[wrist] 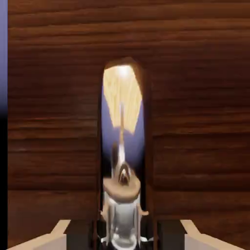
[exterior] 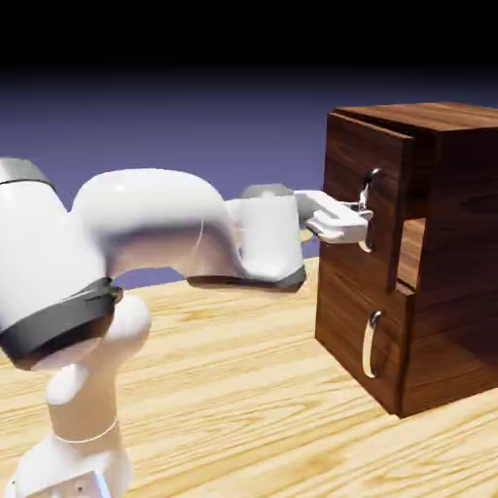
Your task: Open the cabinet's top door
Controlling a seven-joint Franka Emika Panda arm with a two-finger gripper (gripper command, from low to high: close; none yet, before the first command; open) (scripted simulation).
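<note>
One end effector (exterior: 364, 216) grips the curved handle (exterior: 374, 176) near mid-bar, the sound hold. Polished metal may slip; the top door (exterior: 345, 160) is likely stiff.

Pale wood-grain table (exterior: 224, 389); blue-violet backdrop (exterior: 224, 126).

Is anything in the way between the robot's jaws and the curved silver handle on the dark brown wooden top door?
Nothing visible is in the way: the jaws are right at the handle, one on each side.
</note>
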